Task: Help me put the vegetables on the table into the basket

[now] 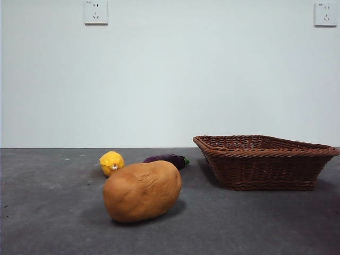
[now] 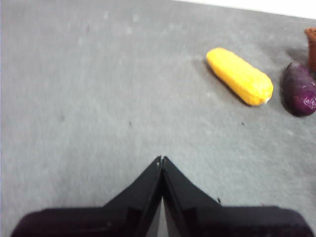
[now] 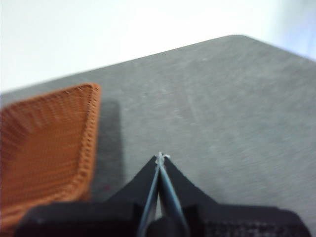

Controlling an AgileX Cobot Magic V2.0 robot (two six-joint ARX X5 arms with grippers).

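In the front view a large orange-brown potato (image 1: 142, 190) lies on the dark grey table (image 1: 48, 212), left of centre. Behind it lie a small bumpy yellow vegetable (image 1: 111, 162) and a dark purple eggplant (image 1: 167, 159) with a green stem. The brown wicker basket (image 1: 264, 161) stands at the right and looks empty. No arm shows in the front view. My left gripper (image 2: 162, 159) is shut and empty above bare table; the yellow vegetable (image 2: 240, 75) and the eggplant (image 2: 298, 89) lie well beyond it. My right gripper (image 3: 160, 157) is shut and empty beside the basket (image 3: 44, 143).
A white wall with two sockets (image 1: 96, 11) stands behind the table. The table's far edge and a rounded corner (image 3: 237, 39) show in the right wrist view. A bit of the basket's rim (image 2: 311, 47) shows past the eggplant in the left wrist view.
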